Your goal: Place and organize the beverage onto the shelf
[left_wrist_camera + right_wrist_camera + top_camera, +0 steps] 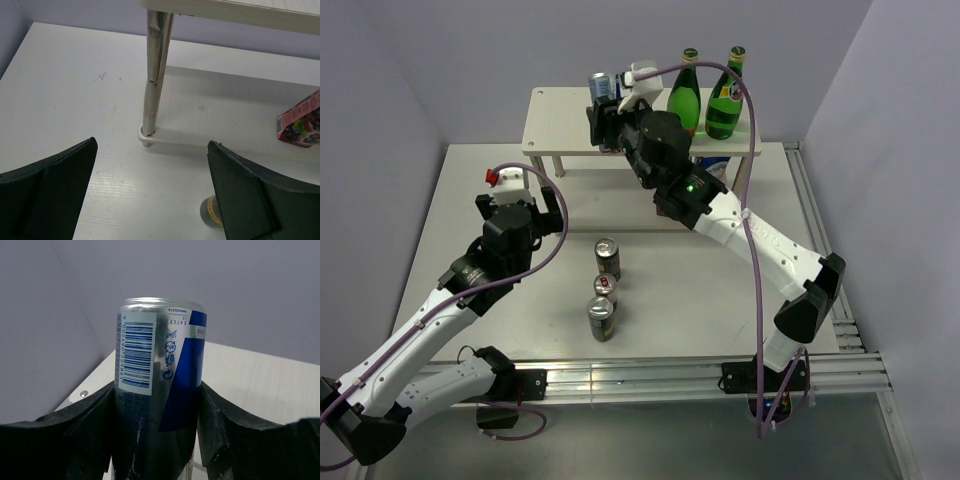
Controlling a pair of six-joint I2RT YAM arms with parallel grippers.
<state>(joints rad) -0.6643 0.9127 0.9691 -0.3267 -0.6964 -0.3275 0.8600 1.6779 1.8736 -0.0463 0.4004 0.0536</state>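
Placement of the blue-silver can [160,350] under way: right gripper [157,395] is still moving over the left part of the shelf [560,125] top board, can upright between its fingers. Pads lie close against both sides, but I cannot tell whether they clamp or merely bracket it; can base hidden. Spot chosen is left of the green bottles [685,95], probably to group bottles and cans separately. Left gripper [150,195] has jaws wide apart, empty, well above the table near a shelf leg [152,85], likely waiting. Three cans [604,288] stand in a row on the table [700,300], not yet shelved.
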